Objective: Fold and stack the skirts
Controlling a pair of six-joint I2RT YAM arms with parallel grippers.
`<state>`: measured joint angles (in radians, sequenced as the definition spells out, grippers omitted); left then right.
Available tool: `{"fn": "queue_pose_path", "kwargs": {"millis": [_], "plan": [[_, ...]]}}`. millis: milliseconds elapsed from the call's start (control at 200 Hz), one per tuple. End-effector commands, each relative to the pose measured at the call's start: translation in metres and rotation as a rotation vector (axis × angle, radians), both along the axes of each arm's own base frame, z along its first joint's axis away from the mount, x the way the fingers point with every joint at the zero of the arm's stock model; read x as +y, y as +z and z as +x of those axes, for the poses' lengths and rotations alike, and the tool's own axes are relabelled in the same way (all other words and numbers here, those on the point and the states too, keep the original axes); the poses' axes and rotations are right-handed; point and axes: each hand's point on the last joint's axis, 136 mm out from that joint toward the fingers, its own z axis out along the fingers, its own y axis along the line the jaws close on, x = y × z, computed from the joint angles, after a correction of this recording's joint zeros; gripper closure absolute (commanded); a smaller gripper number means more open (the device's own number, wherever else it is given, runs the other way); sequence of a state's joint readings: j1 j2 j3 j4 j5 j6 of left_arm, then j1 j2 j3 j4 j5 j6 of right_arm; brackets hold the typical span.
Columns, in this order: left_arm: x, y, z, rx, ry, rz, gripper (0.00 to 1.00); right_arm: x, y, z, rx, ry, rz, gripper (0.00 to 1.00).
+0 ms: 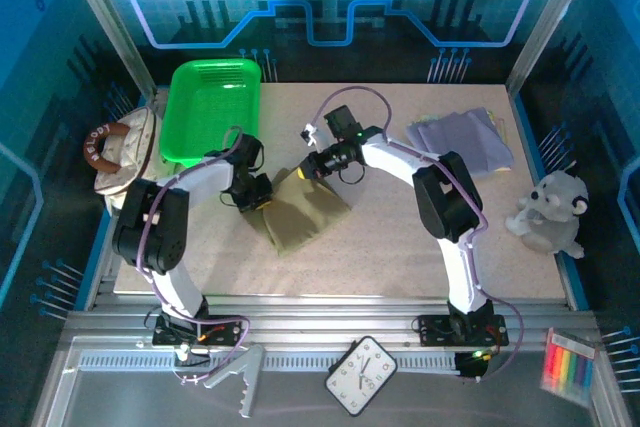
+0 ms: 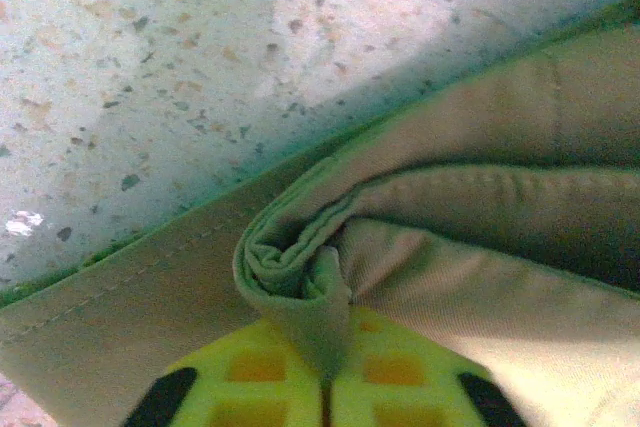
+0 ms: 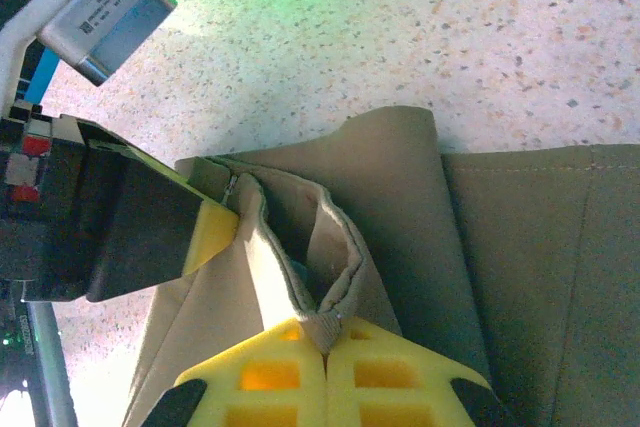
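**A:** Taking the green tray (image 1: 212, 107) as the mark, where does everything sit?

**B:** On the table (image 1: 400, 257), the khaki skirt (image 1: 305, 215) lies just in front of the tray and a little to its right. The lavender-grey skirt (image 1: 462, 137) lies well off to the tray's right, level with it.

**A:** And the arms?

**B:** Both are at the khaki skirt's edge nearest the tray, close beside each other. The left gripper (image 2: 325, 377) has its fingers pressed together on a rolled bunch of hem. The right gripper (image 3: 325, 347) likewise pinches a doubled-up bit of the edge.

**A:** So the fold comes next. How to do it well?

**B:** I'd raise both pinches together and level. Then draw them slightly apart so the hem runs taut between them, and carry it away from the tray until edge meets edge. The left's bite looks bunched, so it could drag a wrinkle along. Lay the cloth flat before either pinch lets go.
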<state>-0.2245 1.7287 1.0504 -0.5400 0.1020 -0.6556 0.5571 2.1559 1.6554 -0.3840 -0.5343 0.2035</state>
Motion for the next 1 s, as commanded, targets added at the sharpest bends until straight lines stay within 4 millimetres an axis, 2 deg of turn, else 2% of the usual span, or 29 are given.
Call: {"fn": "queue_pose_path", "kwargs": {"millis": [0, 75, 140, 215, 375, 470, 580, 595, 605, 665, 715, 765, 845, 910, 925, 940, 995], "plan": [[0.000, 0.004, 0.000, -0.047, 0.006, -0.035, 1.00, 0.006, 0.005, 0.011, -0.035, 0.006, -0.003, 0.94], [-0.001, 0.009, 0.000, -0.092, 0.013, -0.051, 1.00, 0.005, -0.010, 0.020, -0.014, -0.031, -0.030, 0.94], [-0.001, 0.017, 0.001, -0.153, 0.015, -0.067, 1.00, 0.009, -0.011, 0.025, -0.003, -0.034, -0.010, 0.94], [0.000, 0.020, 0.001, -0.212, 0.015, -0.079, 1.00, 0.015, -0.005, 0.027, -0.018, -0.023, 0.021, 0.94], [0.005, 0.012, -0.005, -0.273, 0.036, -0.092, 1.00, 0.026, 0.015, 0.027, -0.069, 0.019, 0.091, 0.91], [0.007, 0.012, -0.008, -0.327, 0.051, -0.104, 0.99, 0.032, 0.014, 0.025, -0.078, 0.048, 0.110, 0.91], [0.010, 0.009, -0.012, -0.362, 0.065, -0.107, 0.97, 0.038, -0.002, 0.028, -0.040, 0.052, 0.099, 0.89], [0.010, 0.008, -0.013, -0.363, 0.066, -0.107, 0.97, 0.039, 0.000, 0.029, -0.039, 0.054, 0.098, 0.88], [0.011, 0.007, -0.014, -0.360, 0.069, -0.105, 0.97, 0.040, -0.010, 0.028, -0.023, 0.057, 0.089, 0.88], [0.013, 0.002, -0.018, -0.358, 0.079, -0.104, 0.96, 0.044, -0.029, 0.028, 0.017, 0.060, 0.050, 0.86], [0.015, -0.004, -0.022, -0.351, 0.089, -0.101, 0.96, 0.044, -0.039, 0.031, 0.033, 0.047, 0.004, 0.81], [0.017, -0.010, -0.026, -0.341, 0.100, -0.098, 0.96, 0.042, -0.043, 0.036, 0.040, 0.007, -0.034, 0.71], [0.019, -0.017, -0.031, -0.325, 0.118, -0.100, 0.97, 0.035, -0.029, 0.043, 0.035, -0.054, -0.031, 0.57], [0.020, -0.019, -0.033, -0.324, 0.132, -0.103, 0.98, 0.024, -0.008, 0.045, 0.024, -0.095, -0.026, 0.52], [0.020, -0.019, -0.034, -0.324, 0.136, -0.104, 0.98, 0.020, -0.008, 0.044, 0.026, -0.107, -0.035, 0.52], [0.021, -0.020, -0.035, -0.323, 0.139, -0.102, 0.98, 0.017, 0.004, 0.045, 0.008, -0.119, -0.032, 0.51], [0.023, -0.019, -0.037, -0.331, 0.156, -0.101, 0.98, 0.002, 0.016, 0.041, -0.006, -0.160, -0.065, 0.51]]}}
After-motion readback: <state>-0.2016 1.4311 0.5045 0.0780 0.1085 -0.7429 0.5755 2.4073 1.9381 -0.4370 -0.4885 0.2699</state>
